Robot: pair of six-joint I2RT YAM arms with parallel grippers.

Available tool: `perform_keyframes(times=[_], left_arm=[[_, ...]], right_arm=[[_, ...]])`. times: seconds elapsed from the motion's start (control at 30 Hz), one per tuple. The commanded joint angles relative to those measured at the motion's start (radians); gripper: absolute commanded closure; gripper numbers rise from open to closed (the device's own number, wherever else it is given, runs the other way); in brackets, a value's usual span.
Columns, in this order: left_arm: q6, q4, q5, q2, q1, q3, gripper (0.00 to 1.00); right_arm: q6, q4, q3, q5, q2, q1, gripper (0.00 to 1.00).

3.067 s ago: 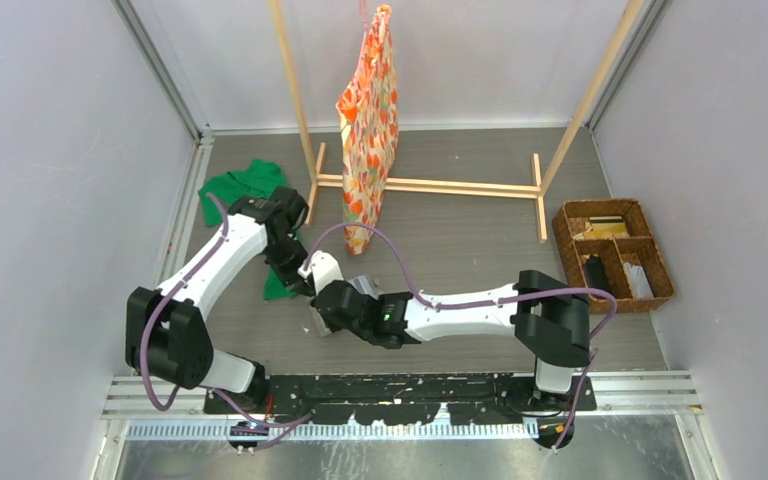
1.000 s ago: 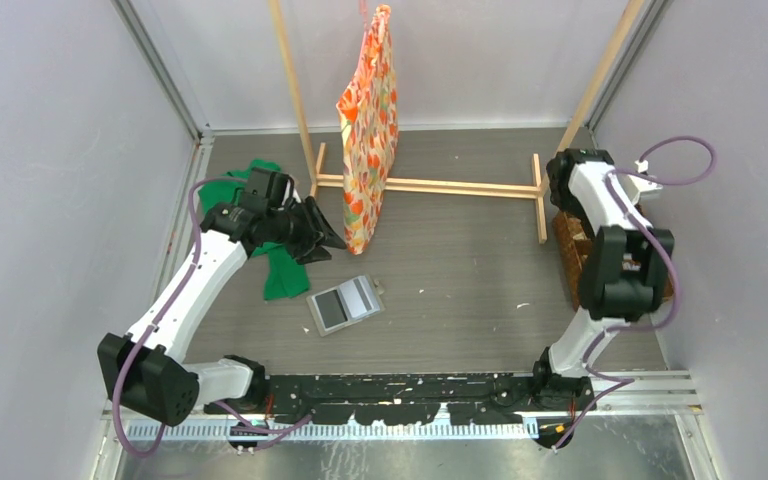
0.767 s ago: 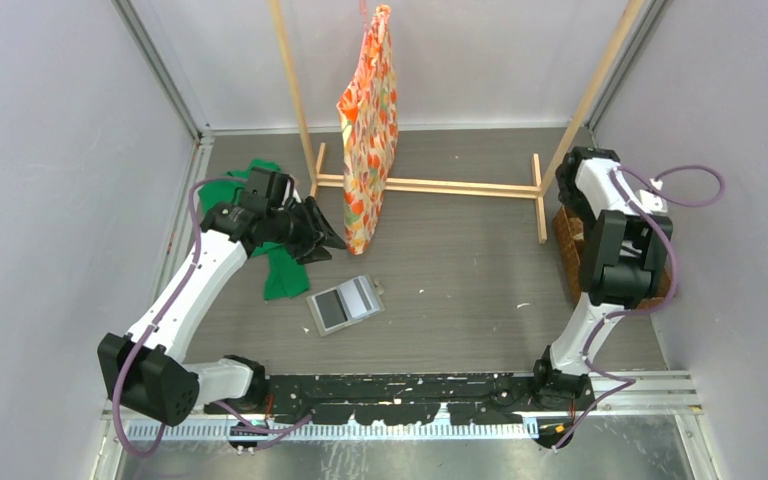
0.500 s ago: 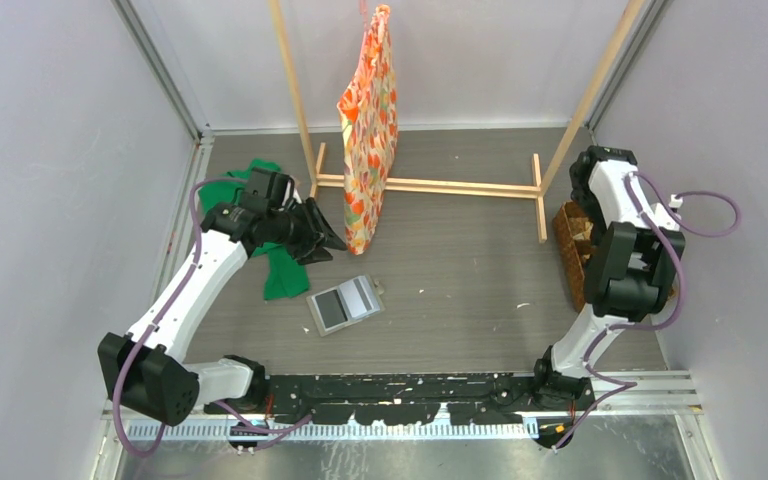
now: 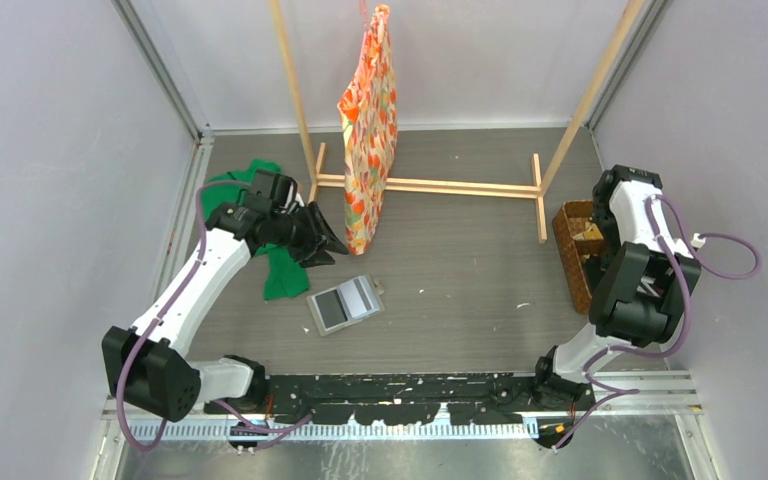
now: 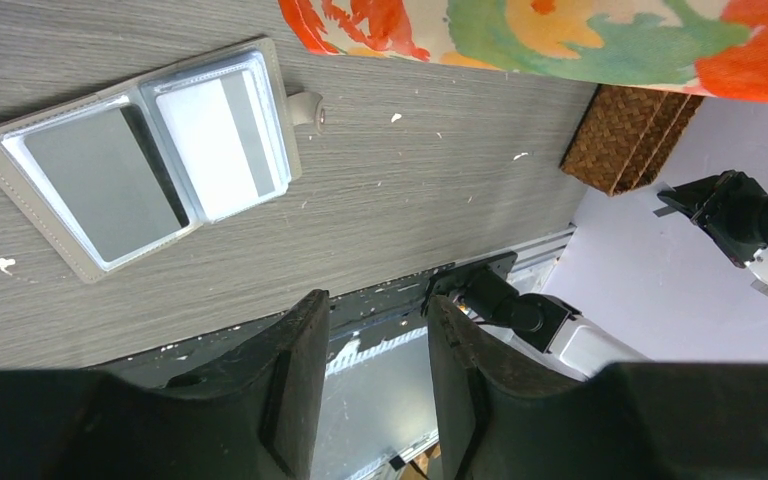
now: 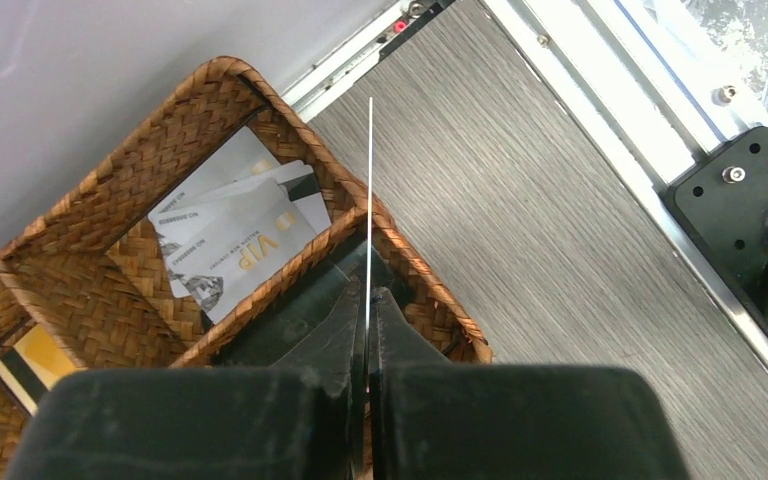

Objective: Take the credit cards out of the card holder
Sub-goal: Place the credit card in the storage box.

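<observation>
The grey card holder [image 5: 345,302] lies open and flat on the table; in the left wrist view [image 6: 150,165] its two clear pockets show a grey card and a white card [image 6: 222,130] with a grey stripe. My left gripper [image 5: 322,240] is open and empty, hovering above and behind the holder [image 6: 378,305]. My right gripper [image 7: 367,295] is shut on a thin white card [image 7: 370,200] seen edge-on, held over the brown wicker basket [image 7: 210,75]. In the top view the right arm hides that gripper.
The basket [image 5: 570,250] stands by the right wall and holds white cards [image 7: 230,235] and a gold card [image 7: 28,362]. A wooden rack [image 5: 430,185] with an orange patterned cloth [image 5: 368,120] stands at the back. A green cloth [image 5: 280,275] lies at the left.
The right arm left the holder and swung to the right wall, then moved nearer over the basket. The left gripper drew back from the holder and barely moved in the last second.
</observation>
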Motion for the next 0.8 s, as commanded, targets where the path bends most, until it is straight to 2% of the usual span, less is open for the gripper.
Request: perform_keyframes(times=[0.0, 0.27, 0.6, 0.7, 0.77], left_arm=[[0.016, 0.022, 0.025, -0.013, 0.007, 0.001, 0.58], [0.015, 0.020, 0.027, -0.004, 0.007, 0.008, 0.58], [0.013, 0.034, 0.034, 0.012, 0.007, 0.005, 0.59], [0.015, 0.038, 0.041, 0.021, 0.007, 0.004, 0.59], [0.016, 0.039, 0.046, 0.028, 0.007, 0.004, 0.59]], right_arm=[[0.343, -0.137, -0.013, 0.001, 0.004, -0.017, 0.99], [0.356, -0.077, -0.022, 0.030, -0.056, -0.025, 0.99], [0.354, -0.076, 0.083, 0.087, -0.042, -0.025, 0.99], [0.266, 0.029, 0.087, 0.110, -0.053, -0.025, 0.99], [0.132, 0.149, 0.082, 0.140, -0.065, -0.025, 0.99]])
